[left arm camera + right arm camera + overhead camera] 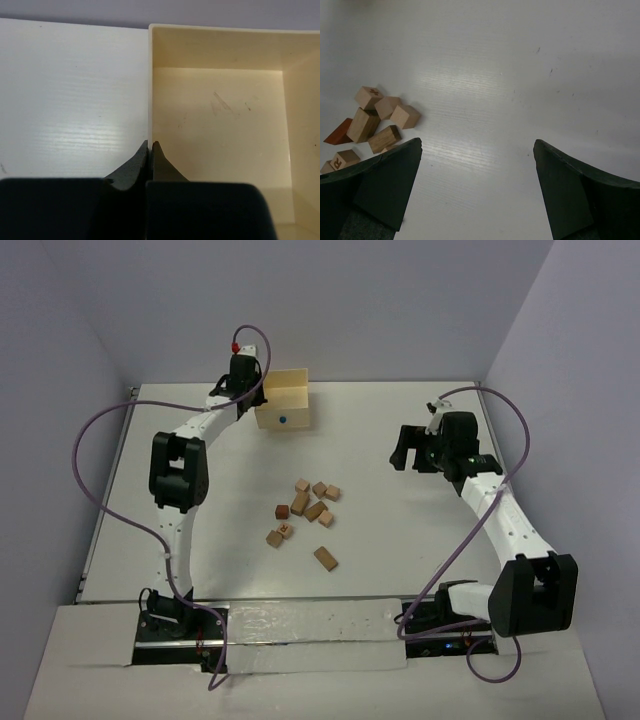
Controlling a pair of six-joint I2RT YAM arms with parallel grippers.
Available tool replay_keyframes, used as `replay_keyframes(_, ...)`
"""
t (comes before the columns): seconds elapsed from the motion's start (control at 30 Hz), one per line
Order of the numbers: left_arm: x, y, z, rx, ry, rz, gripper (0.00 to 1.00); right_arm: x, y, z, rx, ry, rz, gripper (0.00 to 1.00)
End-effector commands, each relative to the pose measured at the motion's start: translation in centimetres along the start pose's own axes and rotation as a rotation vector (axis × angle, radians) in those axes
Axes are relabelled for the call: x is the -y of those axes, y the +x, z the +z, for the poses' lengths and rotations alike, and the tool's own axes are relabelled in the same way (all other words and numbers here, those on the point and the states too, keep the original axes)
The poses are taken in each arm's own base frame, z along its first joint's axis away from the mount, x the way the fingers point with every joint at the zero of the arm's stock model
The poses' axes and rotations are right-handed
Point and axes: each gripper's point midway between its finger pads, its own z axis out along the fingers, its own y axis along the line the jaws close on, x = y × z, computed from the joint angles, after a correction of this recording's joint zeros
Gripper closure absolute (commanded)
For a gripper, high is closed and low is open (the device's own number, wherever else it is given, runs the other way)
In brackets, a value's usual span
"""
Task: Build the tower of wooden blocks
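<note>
No tower is begun: the blocks (pixel 300 503) are scattered loose at the middle of the table (pixel 400 560), one lying apart toward the near edge. The right gripper (pixel 477 145) is held wide open over bare table just beside them. The left gripper (pixel 151 146) is closed at the wall of the box (pixel 290 390) by the far edge (whether that wall is pinched cannot be told). Crowded neighbours could be knocked if one block is taken with jaws so wide.
</note>
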Motion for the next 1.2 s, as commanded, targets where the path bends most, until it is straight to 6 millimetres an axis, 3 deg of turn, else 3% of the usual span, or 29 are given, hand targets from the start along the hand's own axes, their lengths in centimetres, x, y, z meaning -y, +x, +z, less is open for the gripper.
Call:
replay_keyframes(0.0,1.2,-4.9,1.3,0.169,0.013,-0.071,1.00,-0.7,-3.1,-0.2,0.064,-0.020,0.004,0.00)
replay_keyframes(0.33,0.9,-3.4,4.8,0.180,-0.007,-0.019,1.00,-0.7,-2.9,1.0,0.038,-0.030,0.013,0.00)
replay_keyframes(0.9,2.5,-3.9,6.2,0.216,0.079,0.030,0.92,-0.5,-2.4,2.0,0.007,-0.032,0.028,0.00)
replay_keyframes(1.07,2.5,-4.1,6.4,0.222,0.078,0.018,0.83,-0.5,-2.3,2.2,-0.003,-0.033,0.032,0.00)
replay_keyframes(1.17,2.5,-4.2,6.4,0.224,0.075,0.016,0.67,-0.6,-2.4,2.1,-0.005,-0.032,0.031,0.00)
